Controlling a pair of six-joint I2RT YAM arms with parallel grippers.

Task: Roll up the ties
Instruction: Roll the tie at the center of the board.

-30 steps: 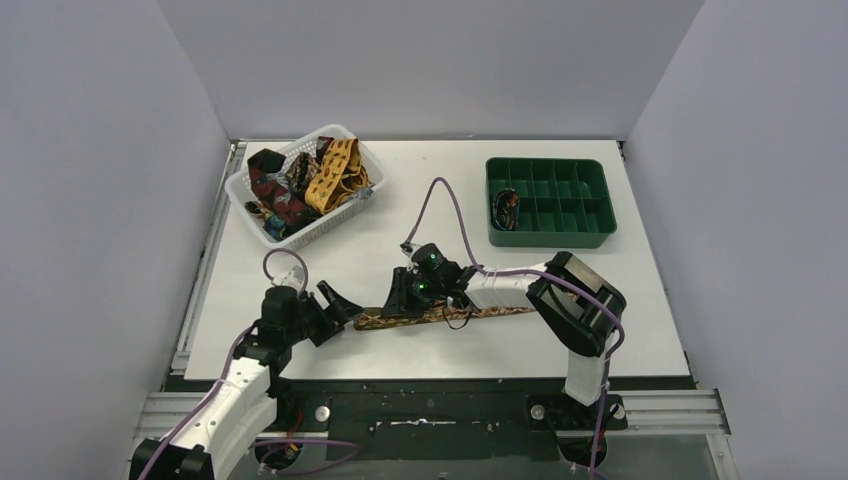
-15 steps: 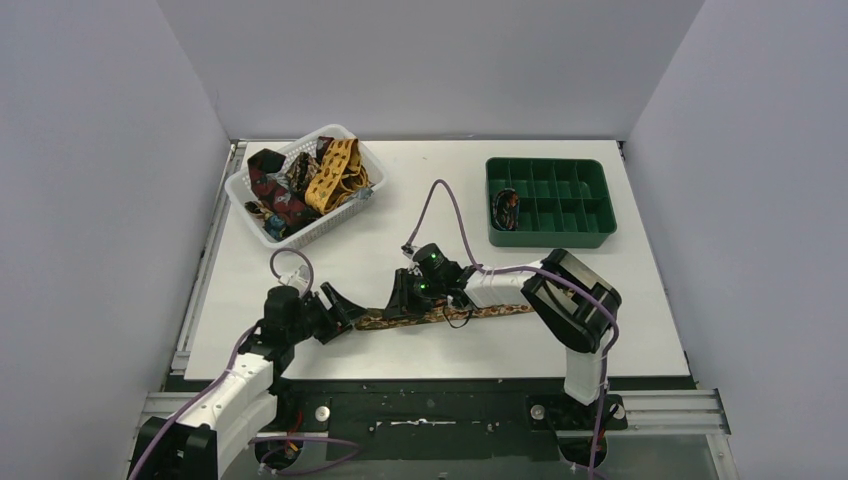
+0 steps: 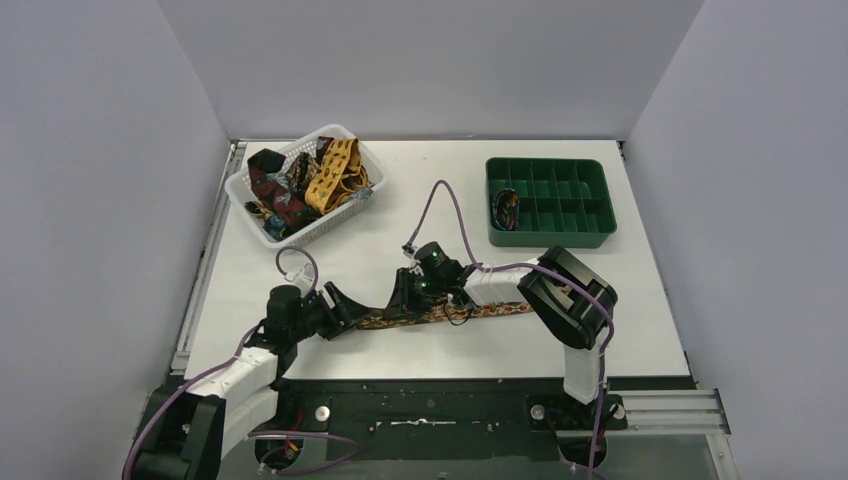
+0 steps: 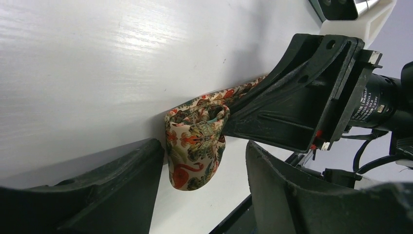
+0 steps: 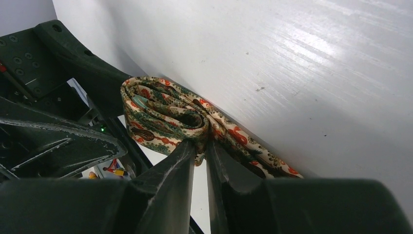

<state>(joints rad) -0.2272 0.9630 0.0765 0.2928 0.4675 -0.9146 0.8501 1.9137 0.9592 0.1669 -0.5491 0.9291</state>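
Top external: left gripper (image 3: 345, 309) is edging in closer than a second ago, jaws apart, straddling the coiled end of the tie (image 4: 195, 146) on the table (image 3: 400, 200). Right gripper (image 5: 201, 146) is pinching the tie.

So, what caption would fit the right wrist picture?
Right end effector pinching the partly rolled, floral-patterned fabric tie on the white table.

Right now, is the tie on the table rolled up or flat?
Only partly rolled. One end of the tie is wound into a small coil; the rest lies flat along the table.
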